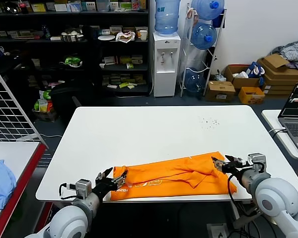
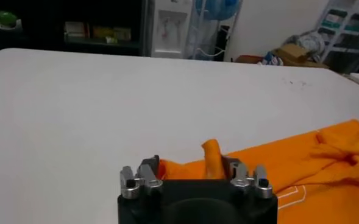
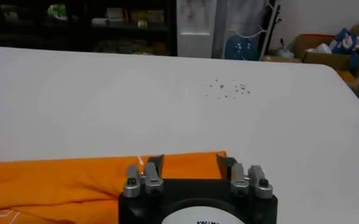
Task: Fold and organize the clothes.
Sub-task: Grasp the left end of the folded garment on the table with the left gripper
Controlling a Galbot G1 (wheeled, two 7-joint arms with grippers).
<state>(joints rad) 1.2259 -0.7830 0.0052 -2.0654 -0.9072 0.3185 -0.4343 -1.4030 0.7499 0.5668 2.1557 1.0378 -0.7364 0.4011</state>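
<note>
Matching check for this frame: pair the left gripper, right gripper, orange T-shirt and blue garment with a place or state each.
Things:
1. left gripper
2. right gripper
3. orange T-shirt
4. blue garment

Places or states:
A. folded into a long band along the white table's near edge
B. open at the shirt's right end
C. on the side table on the robot's left
D. open at the shirt's left end

Pairs: 1-D, 2-B, 3-A, 4-C

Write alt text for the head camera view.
An orange T-shirt, folded into a band, lies along the near edge of a white table. The left tool and right tool sit open at its two ends.
</note>
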